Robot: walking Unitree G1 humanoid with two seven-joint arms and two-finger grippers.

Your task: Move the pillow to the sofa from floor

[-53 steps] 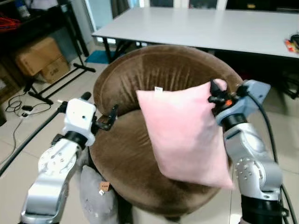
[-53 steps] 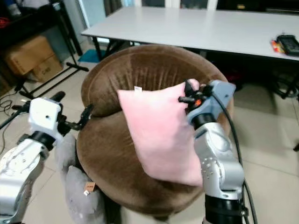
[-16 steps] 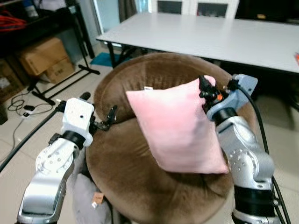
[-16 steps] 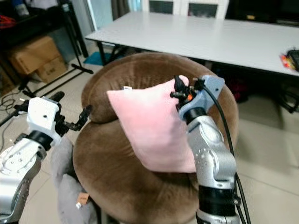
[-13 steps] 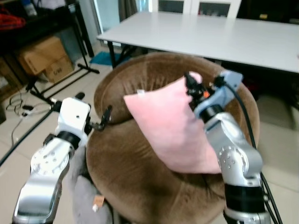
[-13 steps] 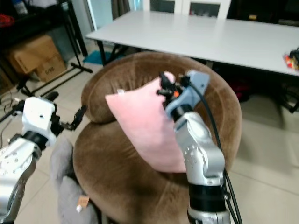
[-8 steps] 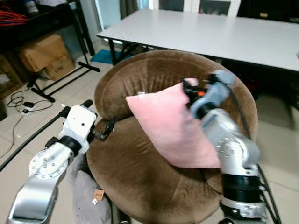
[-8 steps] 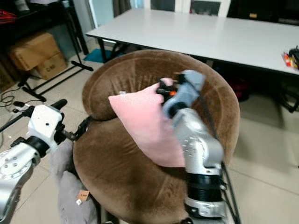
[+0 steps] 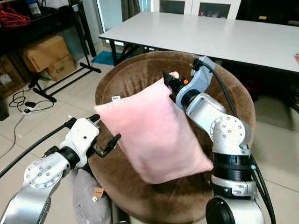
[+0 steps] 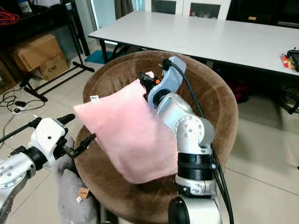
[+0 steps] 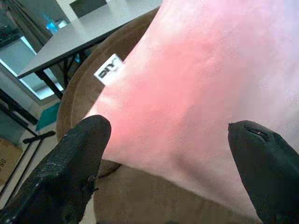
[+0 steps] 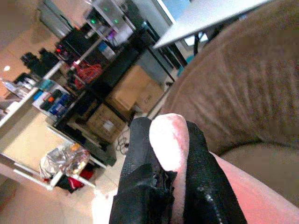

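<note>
item: soft pink square fabric pillow (image 9: pixel 153 134). i am holding it in the air over the seat of the round brown velvet sofa (image 9: pixel 145 70), one corner up, the rest hanging slack and tilted; whether its low edge is touching the seat i cannot tell.

item: right gripper (image 9: pixel 171 83). its two black fingers (image 12: pixel 140 186) are pinching shut on the top corner of the pillow, a tuft of pink bulging out between them. i am gripping a corner because the cloth bunches there and the body hangs free for lowering.

item: left gripper (image 9: pixel 106 144). it is hovering just beside the pillow's lower left edge with fingers spread apart, holding nothing, ready to steady the cloth.

item: grey cushion (image 9: pixel 86 196), lying on the floor against the sofa base.

judgement: the carry looks nearly done; lowering and letting go remain.
</note>
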